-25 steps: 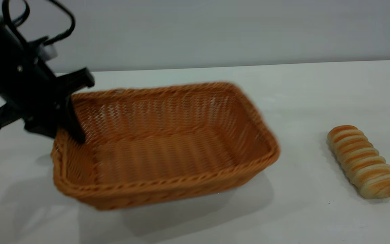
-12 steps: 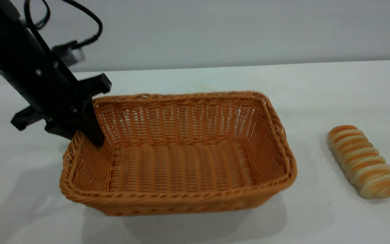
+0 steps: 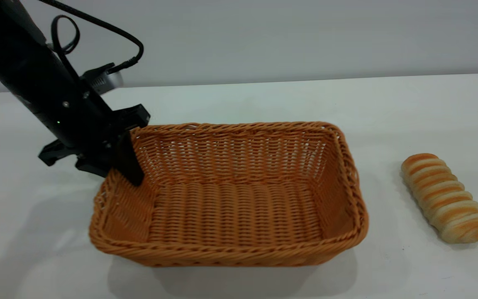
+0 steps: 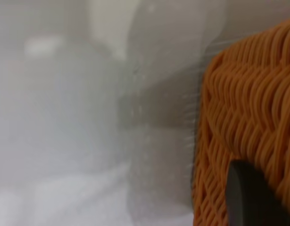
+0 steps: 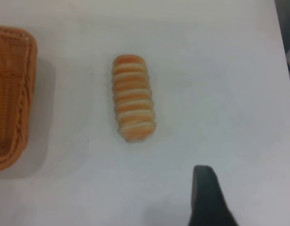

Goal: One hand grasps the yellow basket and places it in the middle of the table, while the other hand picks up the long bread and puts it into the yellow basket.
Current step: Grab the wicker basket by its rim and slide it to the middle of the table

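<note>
One basket (image 3: 239, 195), one bread (image 3: 444, 198), one table (image 3: 409, 270), and one of my claws showing in the exterior view. Nearest the camera, the basket is sitting flat on the table around the middle, its long side running across the view, nothing lying inside it. The bread is lying on the table to its right, apart from it, not touching, angled a bit. Farther back at the basket's left end, my left claw (image 3: 116, 166) is clamping the rim: one black finger (image 3: 129, 164) is reaching down inside the wall, the other is staying outside, so I am gripping the basket. My left wrist view is showing the woven wall (image 4: 248, 132) close up with one dark fingertip (image 4: 251, 197) against it. My right claw is hanging above the table; only one dark finger (image 5: 208, 197) is showing in its wrist view, well apart from the bread (image 5: 132, 104), so I cannot tell whether it is open. The basket's corner (image 5: 12, 94) is showing there too.

Versus a second ago: the basket was tilted and blurred, farther left; now it is resting level, shifted right toward the bread. My left claw has travelled right with it. The bread is lying where it was.
</note>
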